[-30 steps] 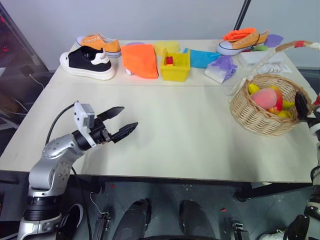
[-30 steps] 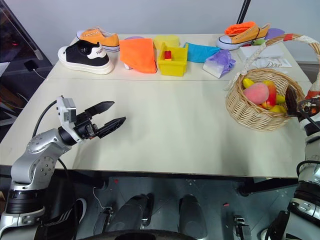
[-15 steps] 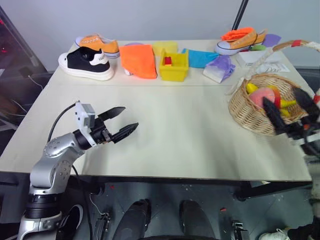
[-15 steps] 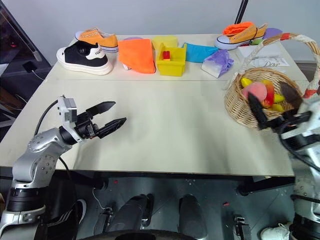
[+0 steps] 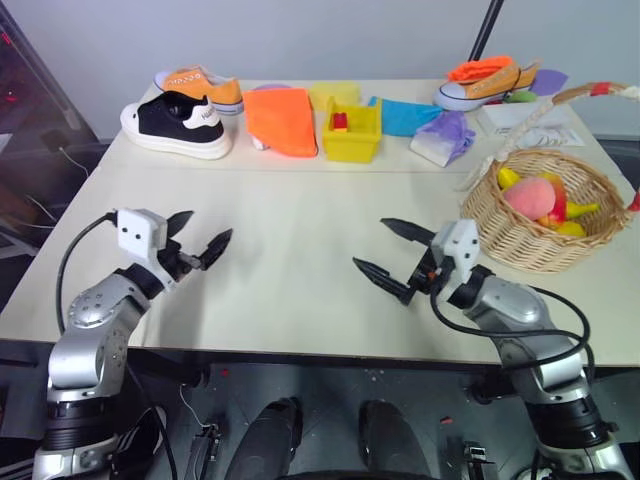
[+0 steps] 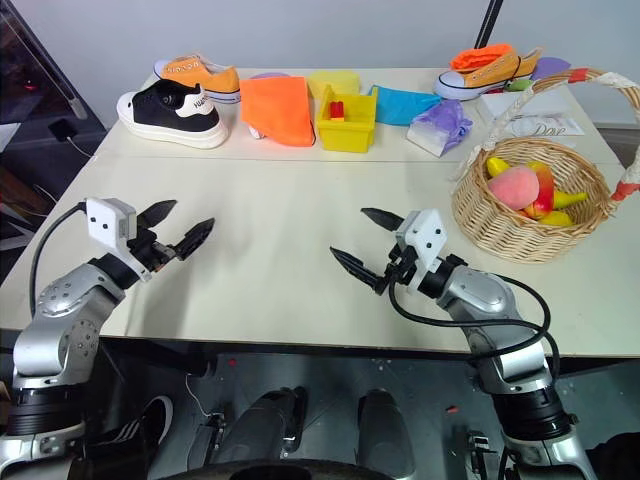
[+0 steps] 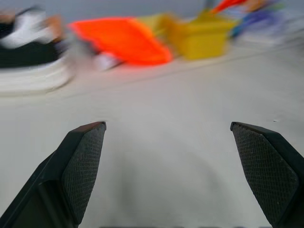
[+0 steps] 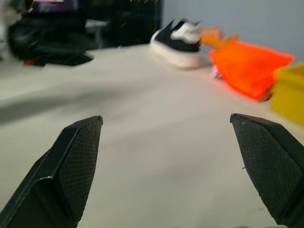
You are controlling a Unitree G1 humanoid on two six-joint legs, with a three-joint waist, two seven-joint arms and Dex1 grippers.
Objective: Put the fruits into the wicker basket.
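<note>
The wicker basket [image 5: 530, 250] stands at the table's right side, its arched handle wrapped in white and red cloth. Inside it lie the fruits: a pink peach [image 5: 527, 197] and a red-blushed mango [image 5: 553, 198], beside yellow bananas [image 5: 573, 212]. My right gripper [image 5: 372, 245] hovers open and empty over the table's middle front, left of the basket, pointing left. Over the front left of the table my left gripper [image 5: 203, 230] is also open and empty. Bare tabletop lies between the fingers in both wrist views [image 7: 165, 126] [image 8: 164, 118].
Along the far edge lie a black shoe [image 5: 175, 125], an orange shoe [image 5: 200, 88], an orange cloth [image 5: 280, 120], a yellow box [image 5: 350, 135], a blue cloth [image 5: 405, 115], a purple bag [image 5: 443, 138], another orange shoe [image 5: 485, 80] and papers [image 5: 525, 118].
My right gripper swung away from the basket, leftward to the table's middle front. My left gripper shifted left and turned more toward the far side.
</note>
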